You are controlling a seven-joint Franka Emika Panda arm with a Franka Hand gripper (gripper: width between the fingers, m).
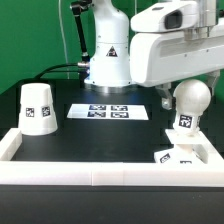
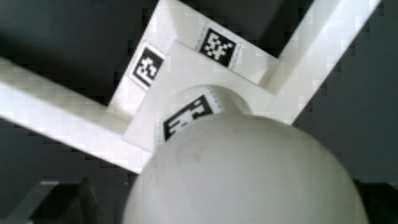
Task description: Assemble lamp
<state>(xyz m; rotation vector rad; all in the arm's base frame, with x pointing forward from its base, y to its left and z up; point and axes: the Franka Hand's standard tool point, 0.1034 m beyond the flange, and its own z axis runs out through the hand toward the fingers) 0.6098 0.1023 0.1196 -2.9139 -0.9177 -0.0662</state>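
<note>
My claw [image 1: 175, 95] hangs over the corner of the worktop [image 1: 100, 135] at the exterior view's right, right up against the bulb [image 1: 189, 100]. I see one dark finger just beside the round head, and though neither view shows both fingertips clearly, my claw is open: I am not clamped on the bulb but merely standing close to it. The bulb is upright, head up and tagged neck down, directly above the flat base [image 1: 176, 155], which lies tucked into the corner of the white border rail [image 1: 100, 177]. In the wrist view the head fills the foreground and hides the joint, so I cannot say whether the neck has met the base or sits a little clear of it. The shade [image 1: 38, 108] stands by itself, well apart at the exterior view's left, and the marker board [image 1: 108, 111] lies flat between us.

I judge the step in hand to be seating the bulb in the base. To do it well I want the neck centred over the socket and the bulb truly vertical before I press or turn. A tilt would jam it. The rail corner should brace the base, so I would push straight down, gently. The head is smooth and round, so it could slip if I squeeze off-centre.
</note>
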